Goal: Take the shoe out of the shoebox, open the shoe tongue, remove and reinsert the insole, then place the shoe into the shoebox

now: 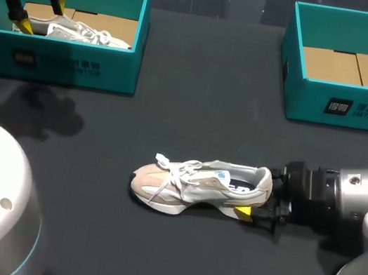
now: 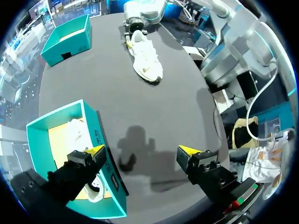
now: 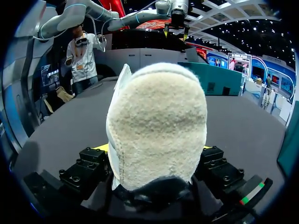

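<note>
Where the left arm comes in at the far left, the left jaws hang over the left shoebox [image 1: 114, 68], yellow fingertips [image 1: 24, 25] spread wide and gripping nothing. A pale second shoe [image 1: 81, 34] lies inside that box on its cardboard floor, under the fingertips. I cannot tell whether a tip touches it. In the left wrist view one fingertip [image 2: 96, 150] overlaps the box wall [image 2: 39, 140], the other sits over bare dark surface [image 2: 196, 93], and the jaws' shadow [image 2: 135, 149] falls between them. The front wall of the left box carries dark print, not read off here.

Mid-surface: the shoe [image 1: 190, 185], cream and beige with white laces, stands upright on its sole, out of both boxes, toe left and heel right. A small blue label shows inside the collar, too small to read.

The right jaws are closed on the heel of the shoe. One yellow fingertip [image 1: 244, 211] shows at the near side of the heel and the far one is hidden behind it. In the right wrist view the fleecy cream heel [image 3: 156, 126] fills the gap, with black finger blocks [image 3: 88, 163] against it on both sides. The right arm [image 1: 344, 201] lies low along the surface from the right.

Far right: the right shoebox [image 1: 305, 98], teal, shows its cardboard floor [image 1: 356, 68]. Its front wall has dark print too. It stands well apart from the shoe.
</note>
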